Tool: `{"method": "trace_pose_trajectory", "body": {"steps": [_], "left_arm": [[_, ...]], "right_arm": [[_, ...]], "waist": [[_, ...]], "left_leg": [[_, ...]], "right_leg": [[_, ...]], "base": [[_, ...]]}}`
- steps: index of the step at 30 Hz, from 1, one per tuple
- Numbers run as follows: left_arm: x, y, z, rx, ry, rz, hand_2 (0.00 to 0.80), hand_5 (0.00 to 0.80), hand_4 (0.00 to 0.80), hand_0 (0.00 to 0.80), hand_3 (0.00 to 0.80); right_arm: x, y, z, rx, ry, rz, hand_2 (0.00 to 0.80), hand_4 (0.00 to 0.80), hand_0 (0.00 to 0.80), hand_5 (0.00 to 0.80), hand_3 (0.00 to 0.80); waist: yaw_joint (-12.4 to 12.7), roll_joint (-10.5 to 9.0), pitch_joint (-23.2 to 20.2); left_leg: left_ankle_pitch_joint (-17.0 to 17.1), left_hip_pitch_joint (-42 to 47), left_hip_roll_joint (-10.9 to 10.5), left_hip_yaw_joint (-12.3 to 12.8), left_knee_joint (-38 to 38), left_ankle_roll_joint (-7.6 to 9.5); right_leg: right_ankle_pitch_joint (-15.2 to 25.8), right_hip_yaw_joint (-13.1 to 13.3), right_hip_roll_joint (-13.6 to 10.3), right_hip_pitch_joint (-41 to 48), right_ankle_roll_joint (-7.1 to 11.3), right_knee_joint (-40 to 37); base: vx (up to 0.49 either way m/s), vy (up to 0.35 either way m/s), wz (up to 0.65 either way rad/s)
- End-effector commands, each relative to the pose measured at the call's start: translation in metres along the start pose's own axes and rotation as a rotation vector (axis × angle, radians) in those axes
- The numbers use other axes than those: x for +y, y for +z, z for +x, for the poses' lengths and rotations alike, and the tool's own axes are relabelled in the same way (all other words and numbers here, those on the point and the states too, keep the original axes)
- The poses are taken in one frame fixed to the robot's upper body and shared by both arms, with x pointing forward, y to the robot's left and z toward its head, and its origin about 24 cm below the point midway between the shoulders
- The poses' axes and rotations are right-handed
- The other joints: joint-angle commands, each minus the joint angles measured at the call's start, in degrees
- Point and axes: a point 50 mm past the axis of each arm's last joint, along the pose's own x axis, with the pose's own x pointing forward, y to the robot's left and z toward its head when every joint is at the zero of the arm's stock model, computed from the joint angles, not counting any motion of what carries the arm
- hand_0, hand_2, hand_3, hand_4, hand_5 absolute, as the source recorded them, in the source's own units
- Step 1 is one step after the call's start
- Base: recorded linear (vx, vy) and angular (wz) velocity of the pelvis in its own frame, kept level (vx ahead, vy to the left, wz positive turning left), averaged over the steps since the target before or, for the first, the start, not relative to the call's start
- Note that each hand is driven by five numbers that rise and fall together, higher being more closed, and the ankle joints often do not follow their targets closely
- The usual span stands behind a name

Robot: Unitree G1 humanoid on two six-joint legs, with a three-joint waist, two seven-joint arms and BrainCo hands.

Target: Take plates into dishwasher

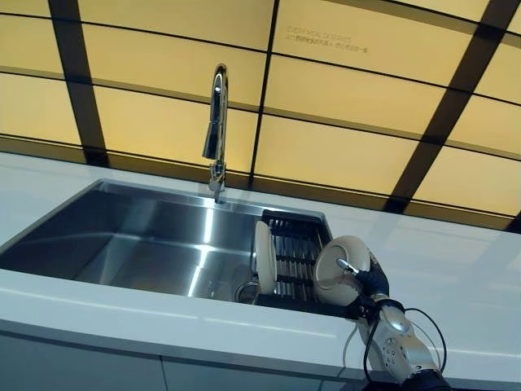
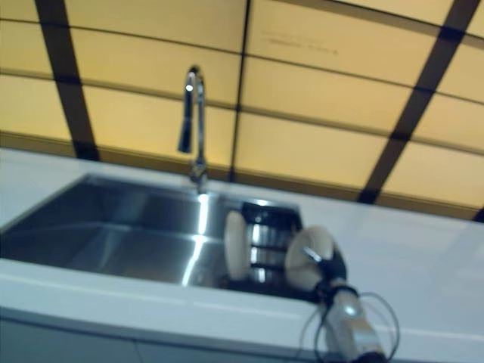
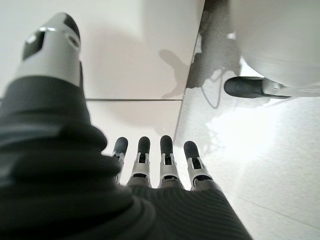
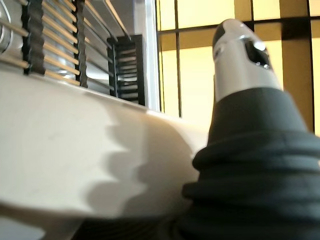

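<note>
At sink's right end, my right hand (image 1: 366,281) about to grasp plate (image 1: 338,269); lift clear of rack (image 1: 295,261) slots. Left hand (image 3: 150,160) idle, fingers relaxed.

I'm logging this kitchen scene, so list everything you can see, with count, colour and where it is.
Sink: one, steel, set in the counter.
Tap: one, chrome, behind the sink.
Counter: one, white, around the sink.
Rack: one, black, at the sink's right end.
Standing plate: one, cream, on edge in the rack.
Other plate: one, cream, over the rack's right end.
Wall panels: yellow, dark-framed, behind the counter.
Right hand: open at the other plate.
Left hand: open, low, over a pale floor.
</note>
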Motion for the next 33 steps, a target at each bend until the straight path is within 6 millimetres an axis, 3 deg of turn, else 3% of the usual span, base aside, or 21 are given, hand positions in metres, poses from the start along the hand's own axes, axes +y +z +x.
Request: {"method": "trace_pose_trajectory", "body": {"steps": [1, 2, 3, 5, 6, 27, 33], "left_arm": [[-0.025, 0.016, 0.000, -0.069, -0.057, -0.011, 0.000, 0.000, 0.000, 0.000, 0.000], [-0.025, 0.016, 0.000, -0.071, -0.059, -0.007, 0.000, 0.000, 0.000, 0.000, 0.000], [-0.025, 0.017, 0.000, -0.073, -0.061, -0.007, 0.000, 0.000, 0.000, 0.000, 0.000], [-0.026, 0.017, -0.001, -0.077, -0.062, -0.004, 0.000, 0.000, 0.000, 0.000, 0.000], [-0.026, 0.018, -0.001, -0.078, -0.063, -0.003, 0.000, 0.000, 0.000, 0.000, 0.000], [-0.031, 0.021, -0.002, -0.089, -0.076, 0.026, 0.000, 0.000, 0.000, 0.000, 0.000], [-0.032, 0.024, -0.002, -0.092, -0.076, 0.037, 0.000, 0.000, 0.000, 0.000, 0.000]], "right_arm": [[0.011, -0.070, -0.023, 0.318, -0.018, 0.042, 0.122, 0.122, 0.122, 0.122, 0.122], [0.010, -0.070, -0.023, 0.319, -0.020, 0.042, 0.207, 0.207, 0.207, 0.207, 0.207], [0.010, -0.070, -0.022, 0.318, -0.022, 0.038, 0.424, 0.424, 0.424, 0.424, 0.424], [0.010, -0.070, -0.021, 0.321, -0.027, 0.036, 0.718, 0.718, 0.718, 0.718, 0.718], [0.010, -0.070, -0.021, 0.322, -0.029, 0.033, 0.800, 0.800, 0.800, 0.800, 0.800], [0.019, -0.058, -0.012, 0.278, -0.047, 0.048, 0.800, 0.800, 0.800, 0.800, 0.800], [0.023, -0.021, 0.000, 0.054, -0.066, -0.053, 0.800, 0.800, 0.800, 0.800, 0.800]], "waist": [[3.65, 1.31, 4.77], [3.72, 1.36, 4.76], [3.77, 1.42, 4.76], [3.89, 1.56, 4.76], [3.95, 1.61, 4.72], [4.92, 1.91, 4.22], [5.00, 1.98, 4.24]], "left_leg": [[-4.59, -2.26, -3.31, -3.91, 4.42, 3.07], [-4.60, -2.25, -3.32, -4.03, 4.41, 3.04], [-4.59, -2.27, -3.34, -4.09, 4.41, 3.02], [-4.55, -2.27, -3.35, -4.23, 4.39, 2.98], [-4.52, -2.30, -3.35, -4.34, 4.35, 2.95], [-4.48, -2.43, -3.30, -4.89, 4.51, 2.77], [-4.47, -2.49, -3.33, -4.90, 4.60, 2.77]], "right_leg": [[6.57, 2.19, -7.03, -4.08, 7.53, 7.15], [6.60, 2.16, -7.08, -4.11, 7.53, 7.20], [6.63, 2.11, -7.13, -4.15, 7.54, 7.25], [6.62, 2.03, -7.21, -4.17, 7.52, 7.29], [6.55, 2.00, -7.20, -4.20, 7.51, 7.26], [6.03, 1.34, -7.42, -3.72, 7.53, 7.22], [6.43, 1.27, -7.53, -3.76, 7.64, 7.29]], "base": [[0.025, 0.005, 0.03], [0.018, 0.007, 0.06], [0.016, 0.007, 0.08], [0.012, 0.006, 0.09], [0.009, 0.003, 0.06], [0.000, 0.000, 0.00], [0.000, 0.000, 0.00]]}}
